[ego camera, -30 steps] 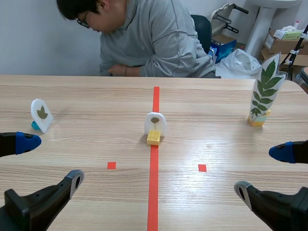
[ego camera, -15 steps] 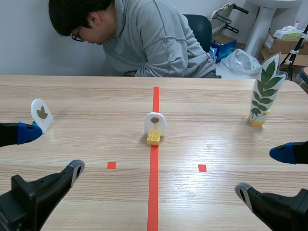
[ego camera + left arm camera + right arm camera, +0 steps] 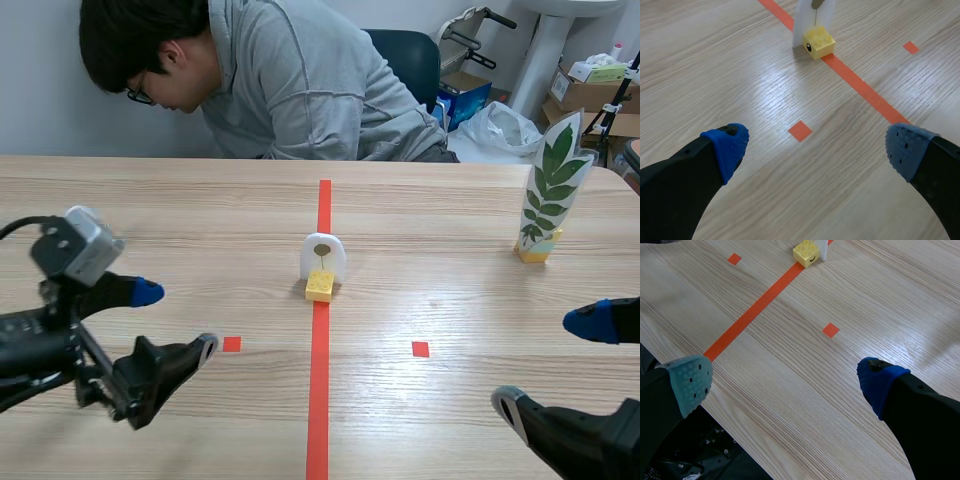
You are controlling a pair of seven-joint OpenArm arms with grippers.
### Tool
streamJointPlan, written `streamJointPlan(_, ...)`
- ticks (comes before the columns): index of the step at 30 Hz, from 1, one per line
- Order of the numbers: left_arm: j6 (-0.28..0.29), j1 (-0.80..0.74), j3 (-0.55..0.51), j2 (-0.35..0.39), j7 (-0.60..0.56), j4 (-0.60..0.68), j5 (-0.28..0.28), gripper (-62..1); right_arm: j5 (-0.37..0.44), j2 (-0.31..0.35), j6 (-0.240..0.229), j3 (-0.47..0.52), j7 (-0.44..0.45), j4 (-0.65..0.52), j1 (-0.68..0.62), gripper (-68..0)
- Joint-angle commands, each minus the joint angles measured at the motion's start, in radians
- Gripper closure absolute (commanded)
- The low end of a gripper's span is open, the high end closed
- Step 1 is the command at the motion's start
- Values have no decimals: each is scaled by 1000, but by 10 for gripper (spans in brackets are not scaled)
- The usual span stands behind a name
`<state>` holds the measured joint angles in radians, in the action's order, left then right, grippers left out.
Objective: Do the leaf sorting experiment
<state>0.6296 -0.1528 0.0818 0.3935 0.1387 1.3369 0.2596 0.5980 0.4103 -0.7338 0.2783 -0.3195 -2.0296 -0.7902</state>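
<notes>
From the scene view, I judge the sorting has barely begun: no card is held. The round leaf card (image 3: pixel 322 255) stands upright on its yellow brick (image 3: pixel 320 286), on the red tape line (image 3: pixel 318 400) in the middle of the counter (image 3: pixel 450 290). The left jaws hang wide open and empty, low and to the left of that card, well apart from it. The right jaws sit open and empty too, nearer me and well off to the card's right. A tall leaf card (image 3: pixel 550 185) stands far to the round card's right, towards the counter's edge. A person (image 3: pixel 280 80) leans in beyond the round card, clear of it.

In the left wrist view, the round leaf card (image 3: pixel 807 22) and its brick (image 3: pixel 819 42) lie ahead of the spread pads (image 3: pixel 730 145), with only bare wood and a tape square (image 3: pixel 800 131) between. Next, I'd advance and centre on the card, then close across it gently, as it looks easy to tip.

In the right wrist view, the brick (image 3: pixel 807 252) is far ahead of the pads (image 3: pixel 690 382); nothing blocks the way.
</notes>
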Motion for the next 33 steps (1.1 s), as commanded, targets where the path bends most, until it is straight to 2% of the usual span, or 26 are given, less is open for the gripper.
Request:
streamJointPlan(1, -1, 83, 51, -2, -29, -14, 5, -585, 7, 8, -12, 9, 10, 2, 9, -591)
streamJointPlan(6, -11, 316, 246, -28, -53, -205, -75, -585, 7, 8, -12, 9, 7, 2, 9, -591)
streamJointPlan(9, -23, 420, 320, -64, -70, -312, -110, -585, 7, 8, -12, 9, 6, 2, 9, -591)
streamJointPlan(12, -63, 502, 373, -106, -92, -408, -130, -585, 7, 8, -12, 9, 6, 2, 9, -591)
streamJointPlan(17, -119, 610, 426, -184, -133, -554, -205, -585, 7, 8, -12, 9, 7, 2, 9, -591)
streamJointPlan(21, -136, 671, 451, -236, -150, -639, -209, -585, 7, 8, -12, 9, 7, 2, 9, -591)
streamJointPlan(24, -148, 704, 463, -273, -159, -682, -246, -585, 8, 8, -12, 9, 7, 2, 9, -591)
streamJointPlan(29, -172, 743, 482, -317, -179, -743, -254, -585, 8, 8, -12, 9, 7, 2, 9, -591)
streamJointPlan(31, -172, 752, 488, -330, -194, -766, -278, -570, 8, 8, -12, 9, 7, 2, 9, -591)
streamJointPlan(33, -172, 754, 494, -332, -199, -775, -283, -522, 8, 8, -12, 9, 7, 2, 9, -591)
